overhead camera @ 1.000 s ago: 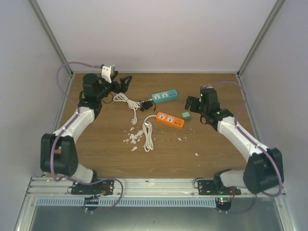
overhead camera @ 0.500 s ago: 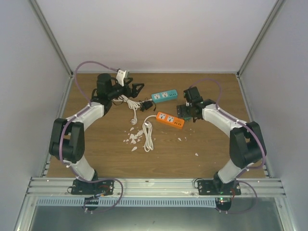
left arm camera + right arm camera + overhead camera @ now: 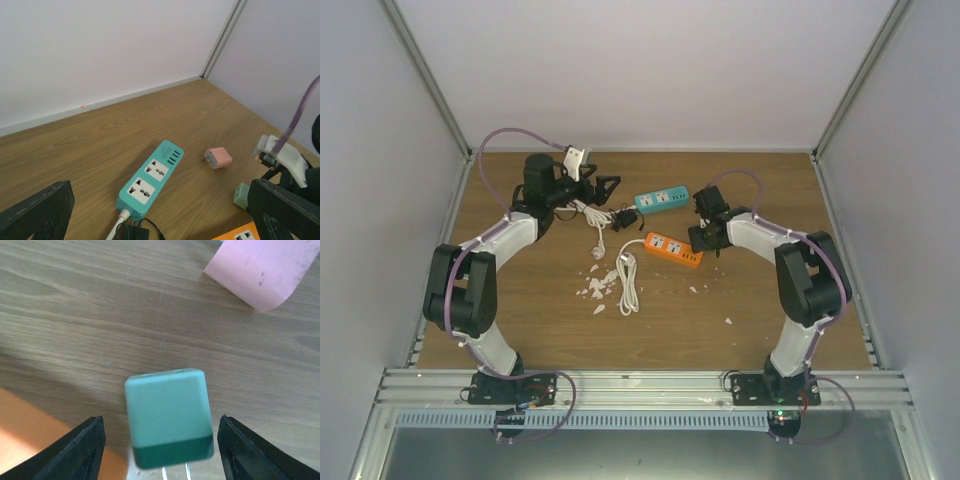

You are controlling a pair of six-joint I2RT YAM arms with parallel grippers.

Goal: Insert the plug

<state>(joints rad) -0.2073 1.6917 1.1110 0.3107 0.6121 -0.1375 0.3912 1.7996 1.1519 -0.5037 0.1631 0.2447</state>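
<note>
A mint-green plug lies on the wood with its prongs toward the camera. My right gripper is open, one finger on each side of the plug and not touching it. In the top view this gripper sits at the right end of the orange power strip and hides the plug. A pink plug lies just beyond. My left gripper is open and empty, left of the teal power strip. The left wrist view shows the teal strip, pink plug and green plug.
A white cable coils mid-table beside scattered white scraps. A black adapter with its thin lead lies at the teal strip's cable end. The enclosure's walls and metal posts stand close behind the strips.
My right gripper has swung left and down onto the green plug, which it now straddles. My left arm reached right toward the teal strip, then nearly stopped.
</note>
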